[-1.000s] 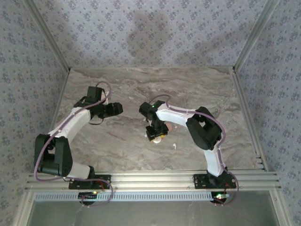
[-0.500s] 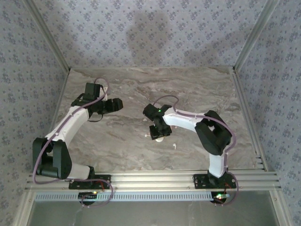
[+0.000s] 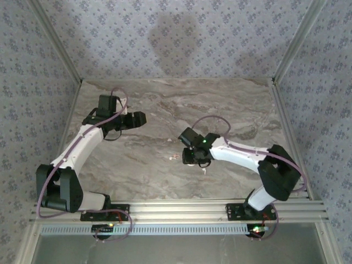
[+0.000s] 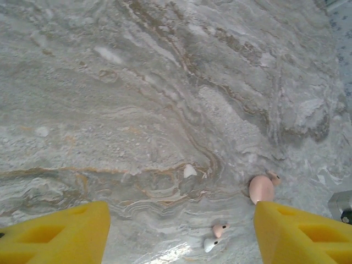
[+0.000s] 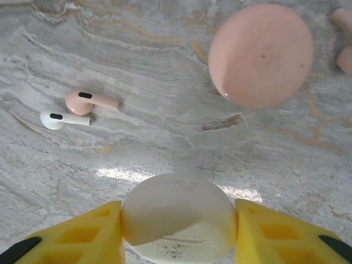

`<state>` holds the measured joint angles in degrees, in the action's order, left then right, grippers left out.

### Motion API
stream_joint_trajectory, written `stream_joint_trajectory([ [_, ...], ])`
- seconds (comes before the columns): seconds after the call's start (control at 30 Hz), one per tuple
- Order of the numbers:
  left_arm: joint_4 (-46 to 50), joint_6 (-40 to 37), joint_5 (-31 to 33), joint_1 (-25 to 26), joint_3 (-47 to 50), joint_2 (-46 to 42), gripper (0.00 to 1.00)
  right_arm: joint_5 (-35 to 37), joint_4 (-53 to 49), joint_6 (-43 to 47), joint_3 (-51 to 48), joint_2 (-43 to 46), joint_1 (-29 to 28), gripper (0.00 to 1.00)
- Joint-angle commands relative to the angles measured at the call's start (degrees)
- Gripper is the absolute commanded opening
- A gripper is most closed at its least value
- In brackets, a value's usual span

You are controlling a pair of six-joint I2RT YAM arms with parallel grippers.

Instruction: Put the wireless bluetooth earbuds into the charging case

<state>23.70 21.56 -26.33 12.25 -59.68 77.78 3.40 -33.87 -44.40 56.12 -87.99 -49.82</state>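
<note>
White round plastic case [image 5: 179,217] is pinched in our right gripper [image 5: 177,225], left gripper [image 4: 181,231] wide and empty, so we hold it level.

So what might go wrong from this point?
The rounded white case could slip from the pinch of the right claw. The white earbud and pink earbud lie close together, so grabbing one may knock the other away. A pink case sits nearby, so a bud might land in the wrong case.

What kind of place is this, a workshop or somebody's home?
Likely a robot test booth: left arm and right arm bolted to an aluminium rail, marble-patterned tabletop, floral-print walls around.
</note>
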Motion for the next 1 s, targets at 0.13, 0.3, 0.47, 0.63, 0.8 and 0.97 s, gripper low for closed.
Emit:
stream_joint_trajectory([
  [0.13, -6.15, -1.64, -5.12, 2.02, 0.88, -2.52, 0.66, 2.36, 3.92, -6.77, -4.74, 8.83, 0.13, 0.46],
  [0.3, -8.42, -3.69, -5.68, 4.45, 1.27, -3.37, 0.66, 1.37, 7.83, -7.21, -7.11, 13.33, 2.03, 0.45],
  [0.47, -13.69, -3.20, -6.02, 6.00, 3.76, -4.96, 0.65, -0.50, 11.26, -7.15, -8.90, 16.64, 4.56, 0.45],
  [0.63, -20.63, -3.32, -8.48, 6.94, 6.90, -6.08, 0.65, -2.84, 12.77, -6.14, -9.78, 17.92, 6.88, 0.45],
  [0.8, -27.03, -5.06, -9.36, 8.35, 9.93, -6.58, 0.65, -5.48, 14.15, -4.67, -9.74, 18.43, 9.16, 0.44],
  [0.97, -33.67, -6.26, -9.44, 9.34, 12.91, -7.38, 0.64, -8.49, 16.14, -3.75, -8.90, 18.21, 11.41, 0.44],
])
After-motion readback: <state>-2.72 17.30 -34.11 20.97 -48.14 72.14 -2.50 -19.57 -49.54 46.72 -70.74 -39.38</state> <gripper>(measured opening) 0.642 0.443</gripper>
